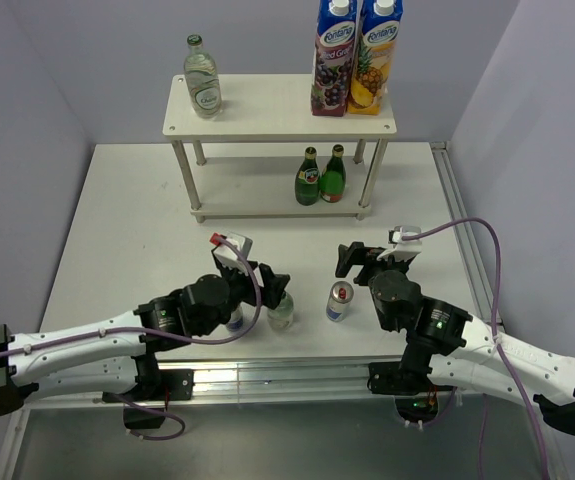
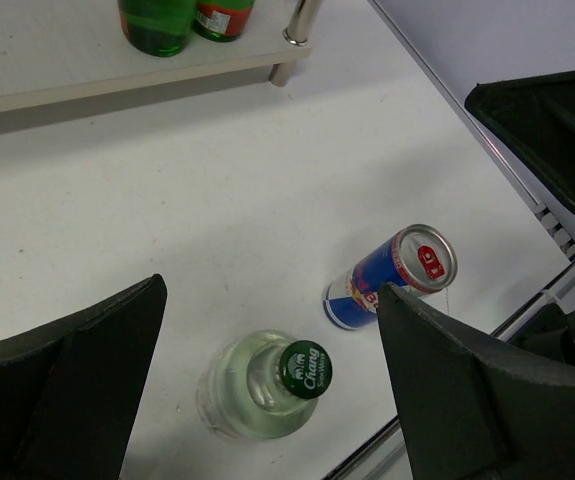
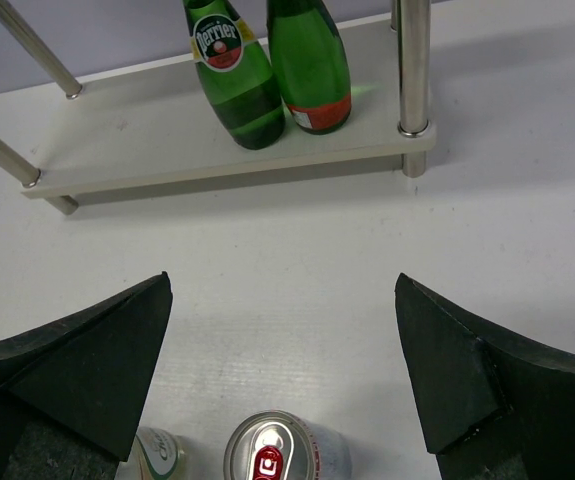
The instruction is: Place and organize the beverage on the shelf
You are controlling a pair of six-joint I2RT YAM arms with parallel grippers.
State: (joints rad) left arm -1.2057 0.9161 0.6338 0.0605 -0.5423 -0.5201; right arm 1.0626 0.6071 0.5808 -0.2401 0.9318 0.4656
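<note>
Beverage partly shelved: clear bottle (image 1: 203,78) on cream-white two-tier shelf (image 1: 267,110) top, dark green glass bottles (image 1: 308,180) on lower board. Left gripper (image 1: 273,286) hangs released over green-capped clear bottle (image 1: 281,312) on table. Slim silver-blue can (image 1: 340,300) stands unshelved by right gripper (image 1: 353,258), also released.

You're looking at a matt white table (image 2: 167,200), faintly scuffed. The cream-white two-tier shelf (image 3: 147,140) has smooth matt boards on polished metal legs (image 3: 413,60). On its lower board two dark green glass bottles (image 3: 235,85) gleam, paper-labelled. Near the table's front edge a slim blue-silver metal can (image 2: 392,275) shines beside a clear glossy bottle (image 2: 262,390).
</note>
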